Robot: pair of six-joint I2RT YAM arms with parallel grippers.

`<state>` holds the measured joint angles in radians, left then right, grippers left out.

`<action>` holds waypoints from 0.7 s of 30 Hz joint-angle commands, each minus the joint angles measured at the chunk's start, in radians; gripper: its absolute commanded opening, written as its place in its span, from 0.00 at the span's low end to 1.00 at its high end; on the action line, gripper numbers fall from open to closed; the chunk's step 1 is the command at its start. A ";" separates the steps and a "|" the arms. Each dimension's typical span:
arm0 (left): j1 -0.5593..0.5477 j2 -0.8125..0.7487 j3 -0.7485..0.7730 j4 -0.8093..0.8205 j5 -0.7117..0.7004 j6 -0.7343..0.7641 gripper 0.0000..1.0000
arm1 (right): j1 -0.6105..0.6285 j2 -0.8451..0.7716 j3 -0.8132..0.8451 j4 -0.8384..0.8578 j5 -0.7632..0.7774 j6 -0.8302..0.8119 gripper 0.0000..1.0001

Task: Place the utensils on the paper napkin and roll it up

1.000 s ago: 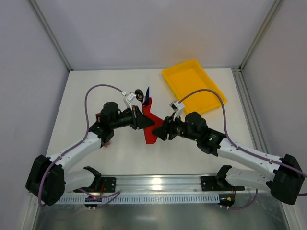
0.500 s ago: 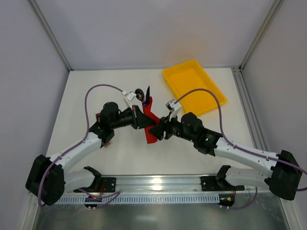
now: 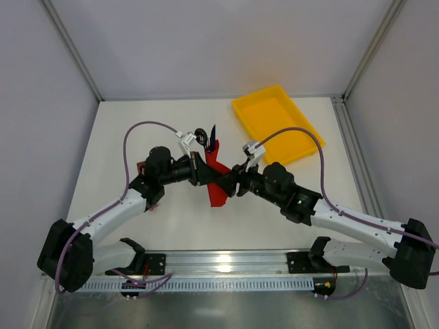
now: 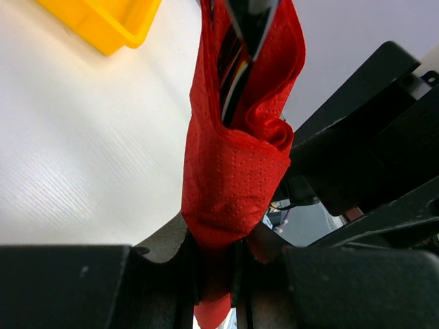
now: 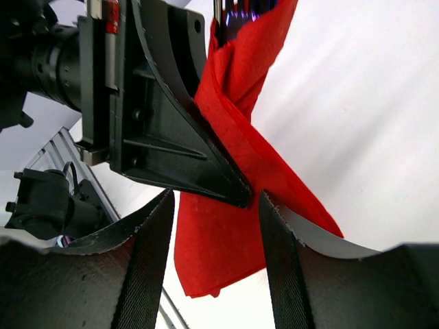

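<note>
From where I stand, the job looks about half done. The utensils (image 4: 236, 58) are already inside the paper napkin (image 4: 230, 185), which is folded loosely around them into a rough pocket rather than a tidy roll. Their tips poke out of the end farthest from both sets of fingers.

The left gripper (image 4: 216, 274) is clamped tight on the napkin partway along its length, and I can't tell whether the bundle touches the table (image 4: 82, 157). The right gripper (image 5: 214, 205) faces it from the other side with its jaws apart. The napkin's loose flap lies between them, not squeezed as far as I can see (its fingers sit just beside the left gripper's tip). The yellow tray (image 3: 278, 123) lies well beyond the right gripper.

What's left, I'd judge, is the real rolling: one broad flap hangs free past the left gripper's pinch, and it has to be wound round the cutlery. The paper looks thin and creased, so a hard tug might tear it or let the utensils slide out.
</note>
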<state>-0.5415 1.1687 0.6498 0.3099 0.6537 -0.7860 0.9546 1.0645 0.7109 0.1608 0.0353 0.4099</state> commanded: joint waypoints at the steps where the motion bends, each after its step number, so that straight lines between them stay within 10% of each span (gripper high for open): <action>1: -0.003 -0.001 0.008 0.084 0.029 -0.010 0.00 | 0.009 -0.028 0.018 0.072 0.038 -0.034 0.55; 21: -0.005 0.006 0.030 0.121 0.083 -0.035 0.00 | 0.021 0.025 -0.013 0.100 0.002 -0.016 0.62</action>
<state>-0.5423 1.1809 0.6495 0.3244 0.6853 -0.8070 0.9695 1.0828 0.7063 0.2031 0.0349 0.3985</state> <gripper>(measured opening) 0.205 0.612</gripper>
